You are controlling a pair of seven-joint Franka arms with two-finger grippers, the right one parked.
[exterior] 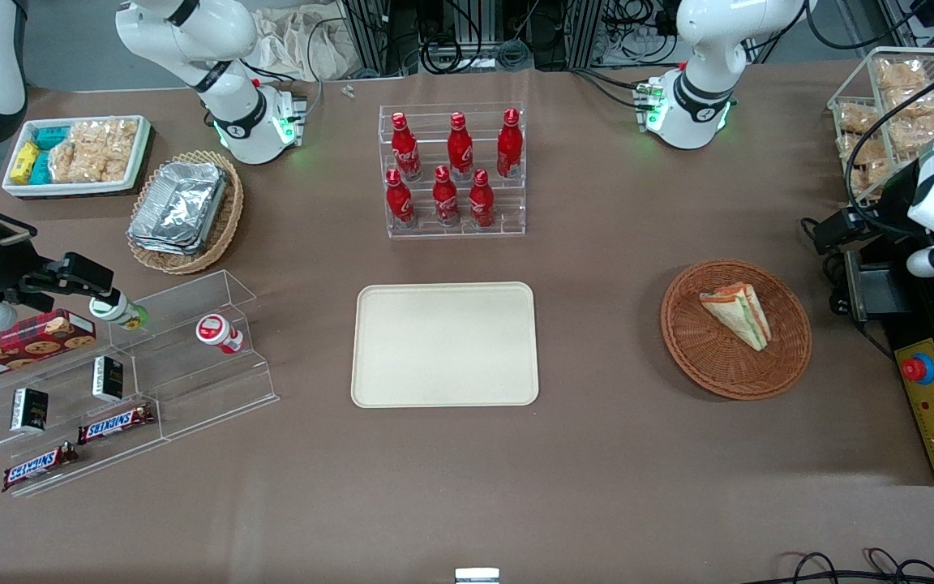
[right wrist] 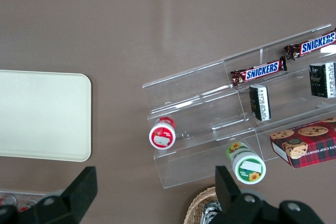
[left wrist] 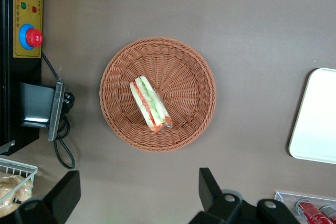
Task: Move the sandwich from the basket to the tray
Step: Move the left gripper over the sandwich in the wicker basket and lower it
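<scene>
Wicker holds the sandwich (left wrist: 150, 103) — it lies on its side near the middle of the basket (left wrist: 199, 82), well apart from the tray (exterior: 444, 395). Soft and light, it likely crushes easily — grip across the bread faces. High above, the gripper (left wrist: 137, 192) hangs with fingers spread, empty.
</scene>
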